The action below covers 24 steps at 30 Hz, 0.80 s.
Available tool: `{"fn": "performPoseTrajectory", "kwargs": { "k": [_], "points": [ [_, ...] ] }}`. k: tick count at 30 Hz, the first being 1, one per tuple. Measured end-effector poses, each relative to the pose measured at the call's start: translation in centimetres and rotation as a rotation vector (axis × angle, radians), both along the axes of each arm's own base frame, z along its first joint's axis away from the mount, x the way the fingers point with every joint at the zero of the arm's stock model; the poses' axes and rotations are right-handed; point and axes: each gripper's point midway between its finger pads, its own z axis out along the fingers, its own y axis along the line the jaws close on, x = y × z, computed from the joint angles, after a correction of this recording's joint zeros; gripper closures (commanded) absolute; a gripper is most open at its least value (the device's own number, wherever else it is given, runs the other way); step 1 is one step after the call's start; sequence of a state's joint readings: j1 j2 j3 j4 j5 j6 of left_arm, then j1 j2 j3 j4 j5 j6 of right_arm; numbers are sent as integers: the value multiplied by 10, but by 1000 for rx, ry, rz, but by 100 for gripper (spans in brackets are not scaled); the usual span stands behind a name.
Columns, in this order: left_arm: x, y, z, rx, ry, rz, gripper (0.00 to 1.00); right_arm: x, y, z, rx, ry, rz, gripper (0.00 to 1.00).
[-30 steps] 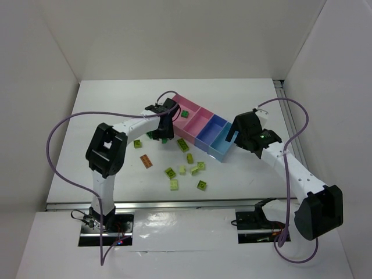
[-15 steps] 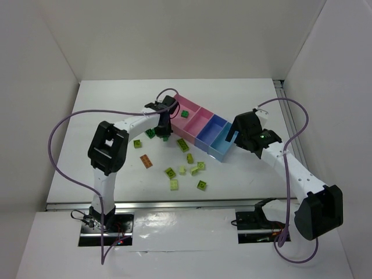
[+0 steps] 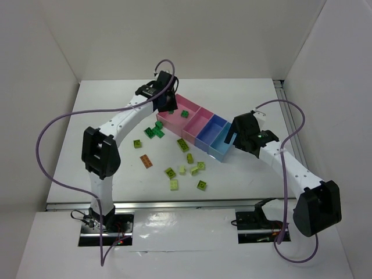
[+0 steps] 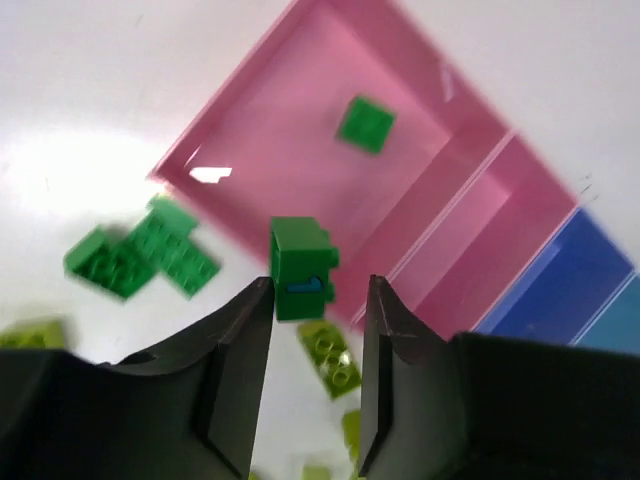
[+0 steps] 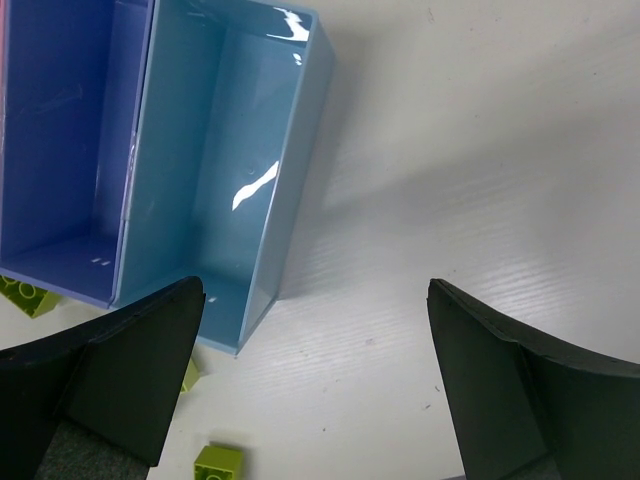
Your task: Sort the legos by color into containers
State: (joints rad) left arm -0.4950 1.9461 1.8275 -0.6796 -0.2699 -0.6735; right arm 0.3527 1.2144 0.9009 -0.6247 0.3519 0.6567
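My left gripper [image 4: 318, 290] hangs over the near-left rim of the first pink bin [image 4: 215, 130]; it also shows in the top view [image 3: 166, 102]. A dark green brick [image 4: 300, 268] sits at its tips against the left finger, with a gap to the right finger; the jaws stand apart. One dark green brick [image 4: 365, 124] lies in that bin. Three dark green bricks [image 3: 154, 131] lie on the table beside it. My right gripper [image 5: 315, 300] is wide open and empty, just right of the light blue bin [image 5: 230, 170].
The four bins run diagonally: two pink, periwinkle [image 3: 210, 131], light blue [image 3: 224, 146]. Several lime bricks [image 3: 190, 157] and one orange-brown brick [image 3: 146, 160] are scattered on the table in front of the bins. White walls enclose the table.
My left gripper rose from the table by the dark green bricks and moved back over the first pink bin, carrying a dark green brick. The right arm barely moved.
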Motion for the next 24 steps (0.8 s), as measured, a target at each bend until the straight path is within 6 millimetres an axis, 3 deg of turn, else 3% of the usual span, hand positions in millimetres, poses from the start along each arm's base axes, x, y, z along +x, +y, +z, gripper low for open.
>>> {"fn": "performPoseTrajectory", "kwargs": {
  "k": [2,5,9,12,17,21,24],
  "points": [
    [20,-12,1,-15,-13,-2,22,0,0,0,0,0,0,0],
    [46,-28,-12,-19,-8,-6,21,0,-1,0,-5,0,-3,0],
    [41,-20,-37,34,52,13,22,0,-2,2,-7,-6,-6,0],
    [13,7,-50,81,107,74,26,0,-4,4,-13,-13,-12,0],
    [-44,88,-54,84,193,273,27,0,-5,4,-16,-14,-14,0],
    [-43,132,-68,54,235,413,22,0,-3,0,-14,-1,-10,0],
    [-35,136,-92,51,291,448,16,-1,-2,-3,-12,11,-5,0]
  ]
}}
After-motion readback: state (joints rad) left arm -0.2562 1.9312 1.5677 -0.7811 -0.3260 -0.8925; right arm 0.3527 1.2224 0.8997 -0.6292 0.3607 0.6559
